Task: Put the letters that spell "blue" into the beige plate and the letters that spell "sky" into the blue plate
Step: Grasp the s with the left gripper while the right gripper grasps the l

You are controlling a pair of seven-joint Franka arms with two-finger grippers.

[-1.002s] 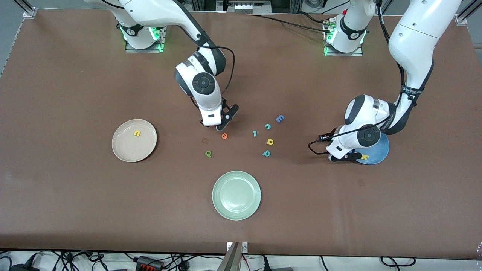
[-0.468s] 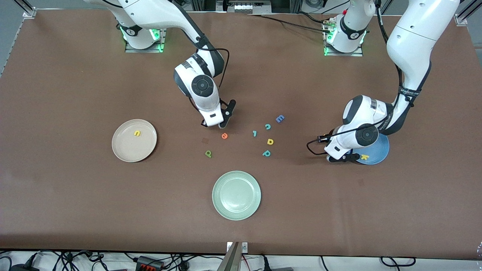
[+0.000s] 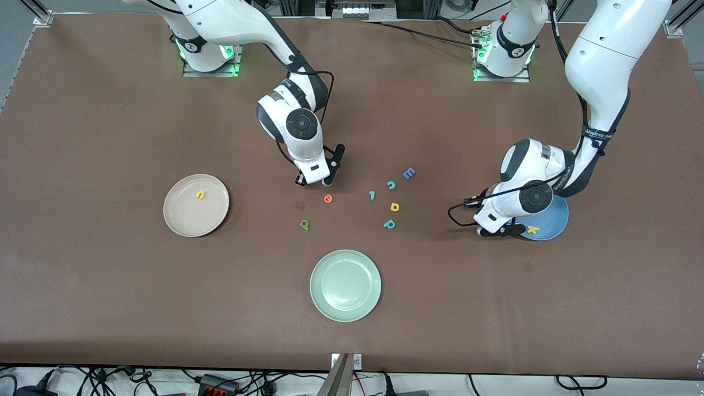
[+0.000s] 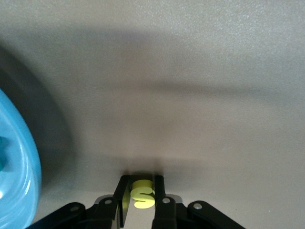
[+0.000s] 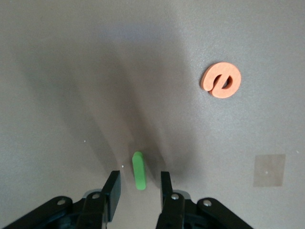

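Pickup on both sides: left gripper (image 4: 141, 202) pinches the yellow s (image 4: 142, 194) on the bench beside the blue plate (image 4: 16, 167); lifting follows. Right gripper (image 5: 138, 191), jaws narrowly apart, straddles the green l (image 5: 138, 170); closing follows.

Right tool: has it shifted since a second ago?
Yes. The right tool has drawn back from the orange e, toward the robots' bases, and now straddles the green l.

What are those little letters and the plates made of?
The letters, like the orange e and green l, look like matte foam: thick, flat-cut, with soft edges. The beige plate and blue plate look like smooth plastic or glazed ceramic; I can't tell which.
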